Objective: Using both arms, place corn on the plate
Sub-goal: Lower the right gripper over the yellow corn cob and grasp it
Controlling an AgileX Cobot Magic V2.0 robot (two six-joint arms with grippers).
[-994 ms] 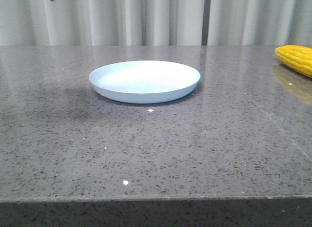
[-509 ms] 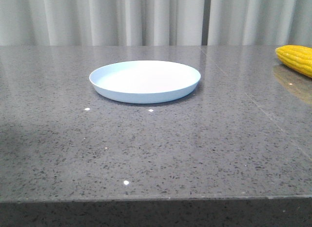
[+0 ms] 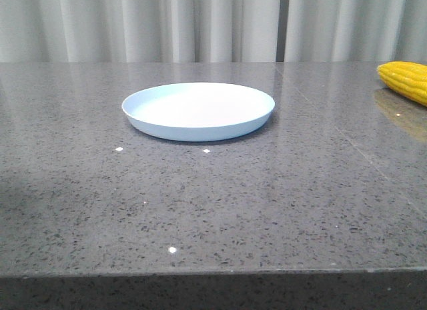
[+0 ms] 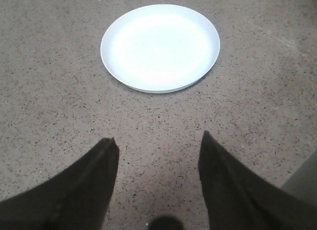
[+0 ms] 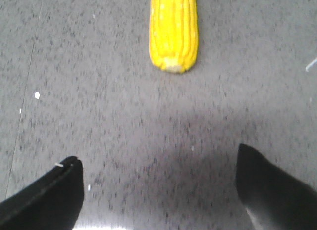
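The pale blue-white plate (image 3: pixel 198 111) sits empty on the grey speckled table, left of centre in the front view; it also shows in the left wrist view (image 4: pixel 160 46). The yellow corn (image 3: pixel 405 81) lies at the far right edge of the table, cut off by the frame. In the right wrist view the corn (image 5: pixel 174 29) lies ahead of the jaws, its pale stub end toward them. My left gripper (image 4: pixel 157 140) is open and empty, above the table short of the plate. My right gripper (image 5: pixel 159 158) is open and empty, short of the corn. Neither gripper shows in the front view.
The table's front edge (image 3: pixel 213 273) runs across the bottom of the front view. White curtains (image 3: pixel 200 23) hang behind the table. A seam in the tabletop (image 3: pixel 347 140) runs between plate and corn.
A dark gripper part at the top left of the front view one second ago has left the frame, and its shadow left of the plate has faded. Plate and corn have not moved.
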